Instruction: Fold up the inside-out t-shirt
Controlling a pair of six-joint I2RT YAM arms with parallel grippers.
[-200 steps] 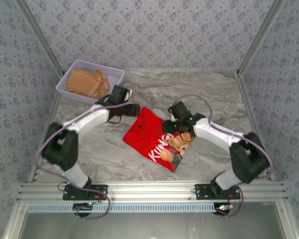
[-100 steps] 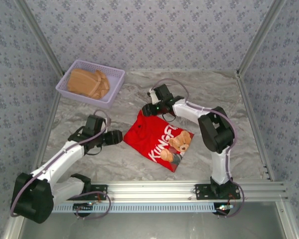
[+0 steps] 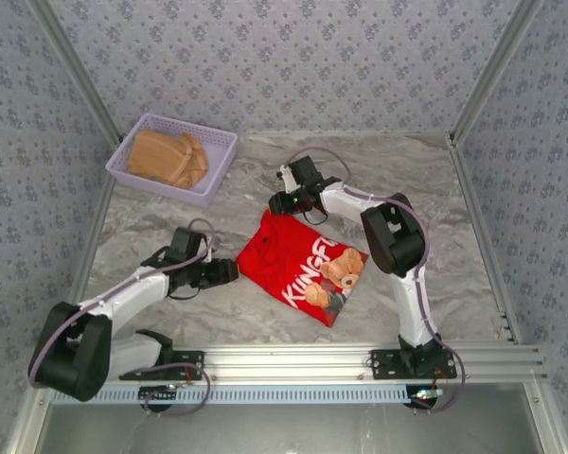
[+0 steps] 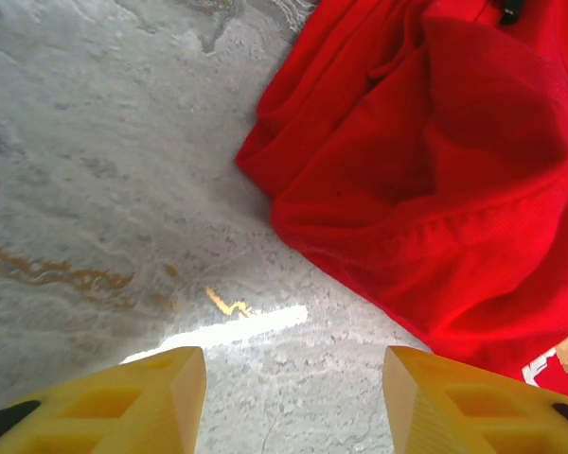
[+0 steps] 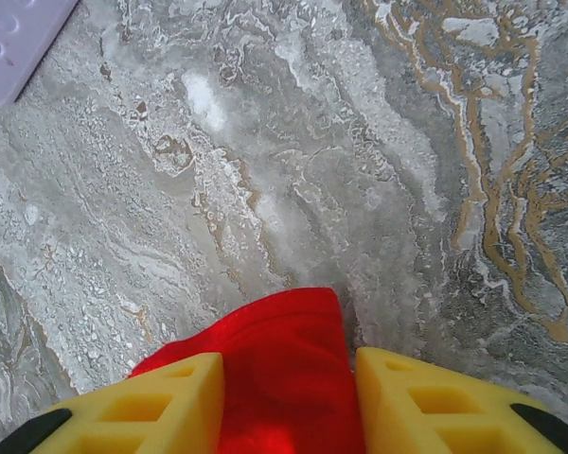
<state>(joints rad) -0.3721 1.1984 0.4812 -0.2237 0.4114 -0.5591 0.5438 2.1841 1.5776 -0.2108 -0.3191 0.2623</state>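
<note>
The shirt (image 3: pixel 298 265) lies on the bench (image 3: pixel 426 189), left gripper (image 4: pixel 293 383) gaping beside its left edge; right gripper (image 5: pixel 289 388) straddles the far corner, can't tell if pinched. I'd catch both layers before lifting.

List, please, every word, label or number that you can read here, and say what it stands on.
"KUNGF": white capitals on the red t-shirt, top view; any letters after it can't be made out.
Left wrist view: a scrap of white print, cut off, unreadable.
</note>
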